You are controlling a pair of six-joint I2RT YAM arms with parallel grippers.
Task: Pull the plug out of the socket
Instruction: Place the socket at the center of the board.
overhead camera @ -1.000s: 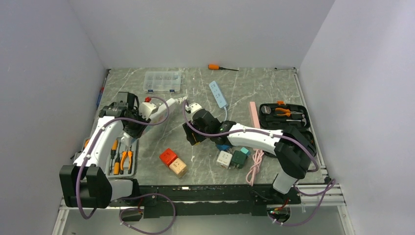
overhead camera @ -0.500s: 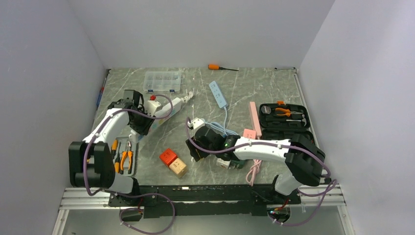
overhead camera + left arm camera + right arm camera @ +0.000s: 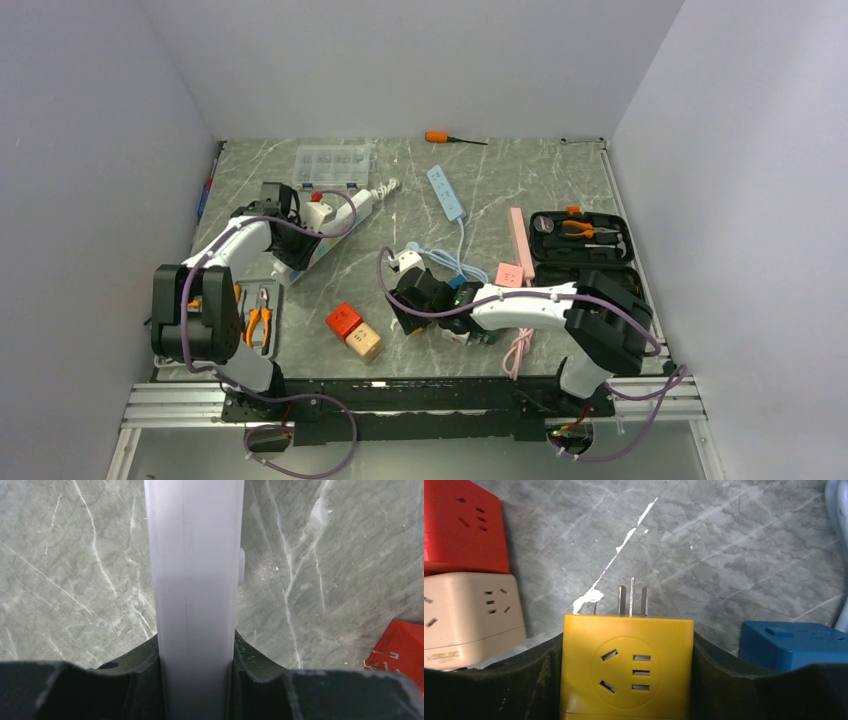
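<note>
The right pincer [image 3: 626, 650] is clenched on a yellow plug [image 3: 626, 667]. The plug sits right between the two black fingers. Its metal pins [image 3: 631, 600] stick out in front, bare, over the grey desk [image 3: 724, 555]. A red cube [image 3: 459, 525] and a beige cube [image 3: 469, 615] lie to one side of the plug, and a blue cube [image 3: 794, 642] lies on the other side.

The left pincer [image 3: 196, 660] is squeezing a white socket strip [image 3: 195, 555]. The strip runs straight out from between its fingers. From above, the strip is at the far left of the desk, well apart from the plug, so the plug is off the socket.

From above, the yellow plug is hidden under the right pincer. In the left wrist view only a plain side of the strip shows, not its holes, and its near end is cut off at the bottom edge.

The right arm [image 3: 520, 295] lies low and reaches left across the near part of the desk. The left arm [image 3: 225, 250] goes away from its base, then bends right toward the strip.
</note>
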